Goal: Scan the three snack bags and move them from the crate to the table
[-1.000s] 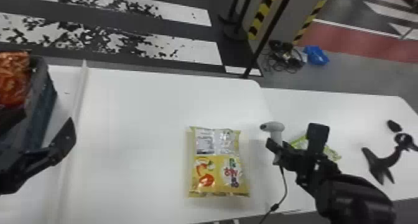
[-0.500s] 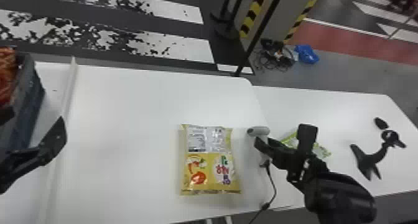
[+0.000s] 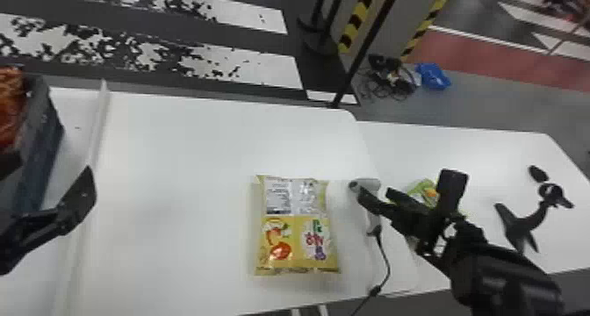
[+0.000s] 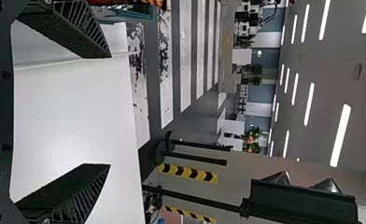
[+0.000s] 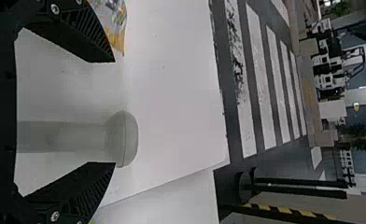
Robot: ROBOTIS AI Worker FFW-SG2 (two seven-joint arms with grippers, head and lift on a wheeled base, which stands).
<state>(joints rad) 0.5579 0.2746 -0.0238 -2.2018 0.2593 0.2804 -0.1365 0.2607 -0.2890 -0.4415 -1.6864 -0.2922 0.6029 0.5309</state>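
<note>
scanner [image 5: 123, 138] seems between fingers of the right gripper [image 3: 375, 192]

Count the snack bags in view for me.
3: a yellow bag on the table, a green one to the right of the scanner, partly hidden, and a red-orange one in the crate at far left. More may be hidden inside the crate.

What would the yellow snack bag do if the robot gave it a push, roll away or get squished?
The yellow snack bag lies flat, so it would probably slide across the smooth-looking table instead of rolling. Its shiny, wrinkly wrapper looks soft, so it might bend or squish a little.
</note>
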